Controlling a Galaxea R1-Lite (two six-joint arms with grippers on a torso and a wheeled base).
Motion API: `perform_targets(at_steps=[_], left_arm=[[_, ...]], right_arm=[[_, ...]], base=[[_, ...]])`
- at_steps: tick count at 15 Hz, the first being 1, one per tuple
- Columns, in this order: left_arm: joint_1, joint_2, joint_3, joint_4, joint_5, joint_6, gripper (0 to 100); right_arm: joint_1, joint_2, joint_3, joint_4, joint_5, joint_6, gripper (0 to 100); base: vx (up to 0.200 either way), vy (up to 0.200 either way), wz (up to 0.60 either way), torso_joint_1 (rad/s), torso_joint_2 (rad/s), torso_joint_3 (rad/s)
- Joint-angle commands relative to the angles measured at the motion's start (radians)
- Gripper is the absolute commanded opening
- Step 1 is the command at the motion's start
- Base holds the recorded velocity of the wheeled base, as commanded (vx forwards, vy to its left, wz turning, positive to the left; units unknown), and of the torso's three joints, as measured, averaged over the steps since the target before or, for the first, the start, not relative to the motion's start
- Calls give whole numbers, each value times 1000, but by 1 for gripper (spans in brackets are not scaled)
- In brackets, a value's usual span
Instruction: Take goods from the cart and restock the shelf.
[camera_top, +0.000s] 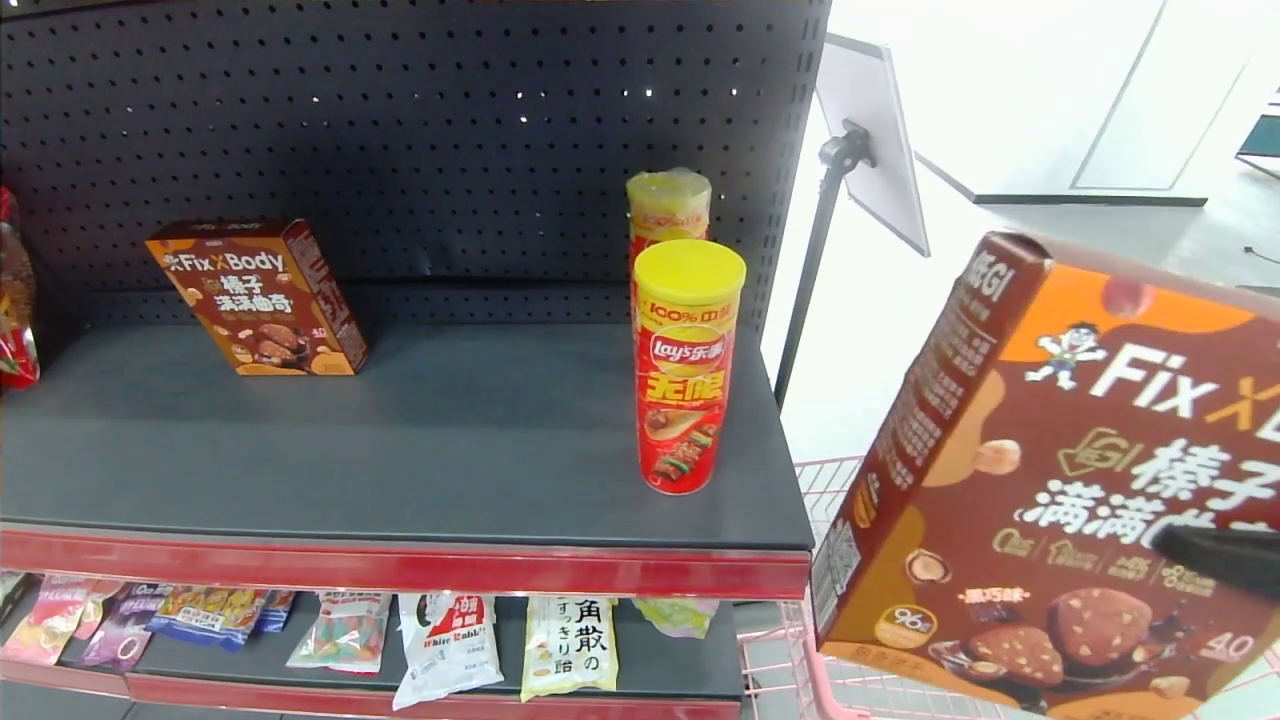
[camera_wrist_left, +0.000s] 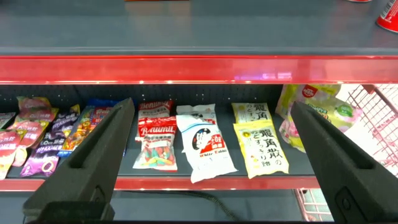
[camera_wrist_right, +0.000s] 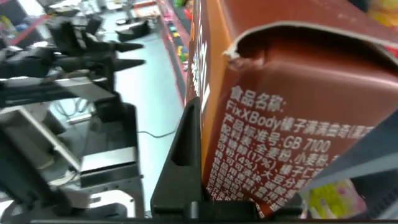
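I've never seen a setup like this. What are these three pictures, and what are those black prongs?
It is a two-armed robot restocking a shop. The large picture comes from its head camera; the two small ones from cameras on its wrists. The black prongs are gripper fingers. The left gripper is open and empty, facing candy bags on a lower shelf. The right gripper is clamped on a brown cookie box. On the upper shelf stand a matching box and two chip cans, one behind the other.
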Motion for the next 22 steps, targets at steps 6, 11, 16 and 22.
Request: perform_targets(at_steps=[6,11,16,22], left_arm=[[0,0,0,0,0,0,100],[0,0,0,0,0,0,100],[0,0,0,0,0,0,100],[0,0,0,0,-1,1,100]], right_arm=[[56,87,-13,-1,-192,-68,0],[350,211,-132,1,-628,-75,0],[347,194,-128,-1,-630,-75,0],[349,85,-76,1,-624,-71,0]], base=[[0,0,0,0,0,0],[0,0,0,0,0,0],[0,0,0,0,0,0],[0,0,0,0,0,0]])
